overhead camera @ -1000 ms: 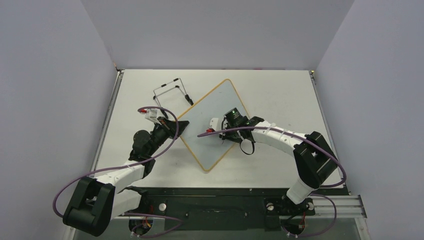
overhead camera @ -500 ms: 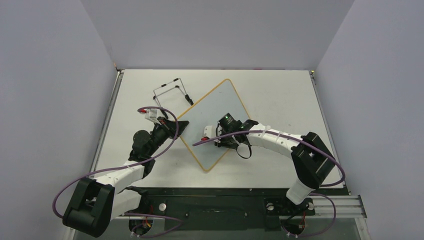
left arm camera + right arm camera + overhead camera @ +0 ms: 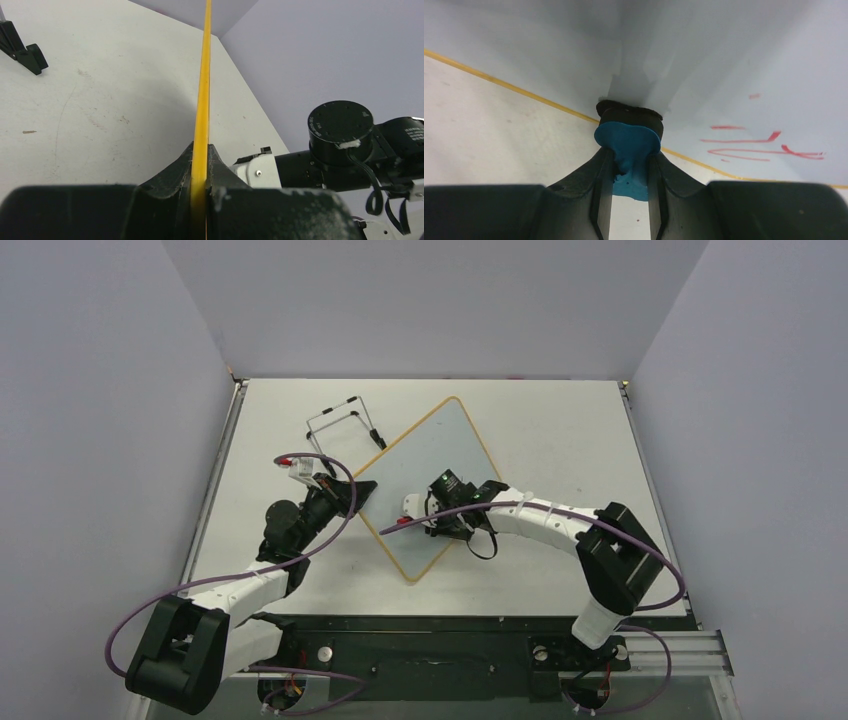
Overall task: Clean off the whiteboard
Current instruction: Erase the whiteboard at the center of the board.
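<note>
Blue and squashed, the small foam eraser block [image 3: 628, 142] sits pinched between the nearly closed fingers of the right claw [image 3: 630, 160]. Its dark face presses on the glossy white whiteboard with the thin tan-yellow frame [image 3: 724, 60]. Just beyond it, to the right, red handwritten strokes [image 3: 754, 145] remain.

The left claw [image 3: 201, 155] is clamped nearly shut on the board's yellow edge, apparently steadying it.

Over the last second the right claw has swept from the middle of the board toward its near-right edge. So 1 pass looks done, yet the task is unfinished while red shows.

From above, the board lies diagonally on the white worktop [image 3: 560, 430], with the thin black wire stand [image 3: 345, 420] just beside its far-left edge. No writing can be made out there; only the right wrist view reveals it.
</note>
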